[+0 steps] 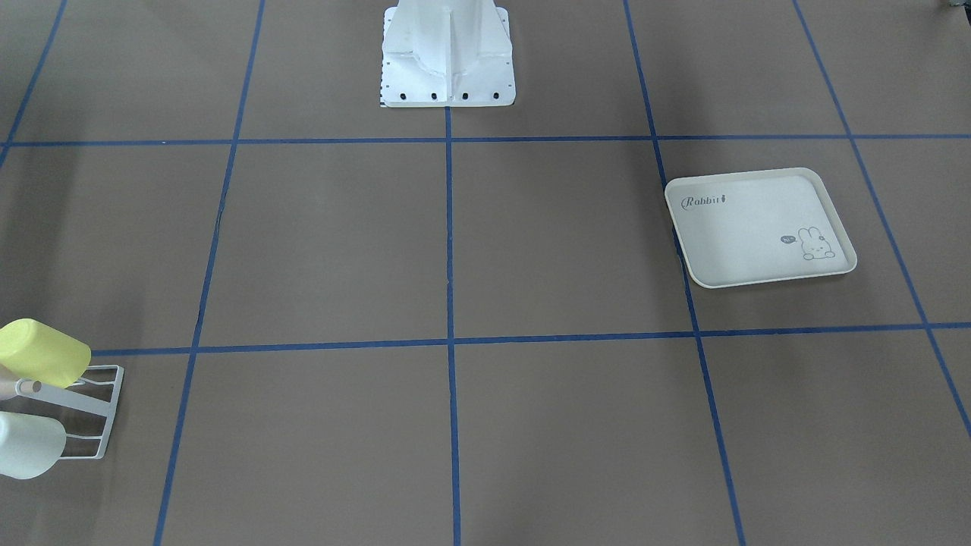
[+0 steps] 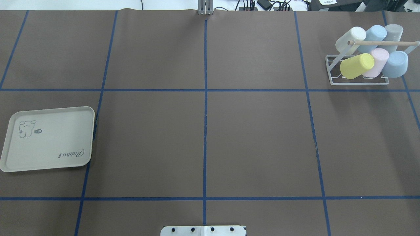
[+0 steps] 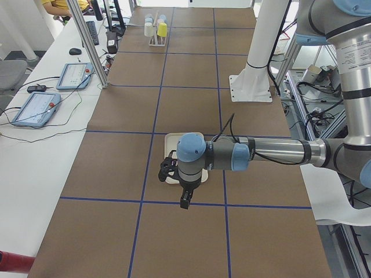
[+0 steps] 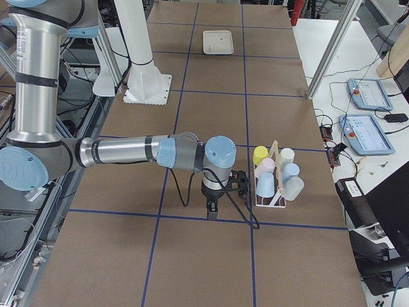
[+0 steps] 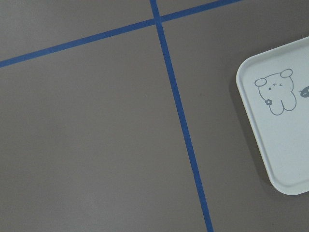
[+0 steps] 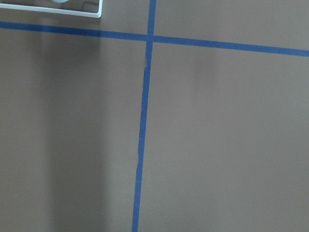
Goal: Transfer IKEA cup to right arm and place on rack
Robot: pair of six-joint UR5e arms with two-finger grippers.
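Several pastel IKEA cups sit tilted on the white wire rack [image 2: 358, 81] at the table's far right corner, a yellow cup [image 2: 357, 66] foremost. The rack [image 1: 102, 413] and the yellow cup [image 1: 44, 353] also show in the front-facing view at the left edge. My right gripper [image 4: 212, 214] hangs over the table just beside the rack [image 4: 275, 185], apart from it. My left gripper [image 3: 184, 204] hangs by the near edge of the cream tray [image 3: 169, 176]. Both grippers show only in the side views, so I cannot tell whether they are open or shut. No cup shows at either gripper.
The cream rabbit-print tray [image 2: 49, 139] lies at the table's left side, its corner [image 5: 277, 121] in the left wrist view. A rack corner [image 6: 91, 12] shows in the right wrist view. The white robot base [image 1: 447, 53] stands at the middle of the table's near edge. Tablets and cables line the operators' side.
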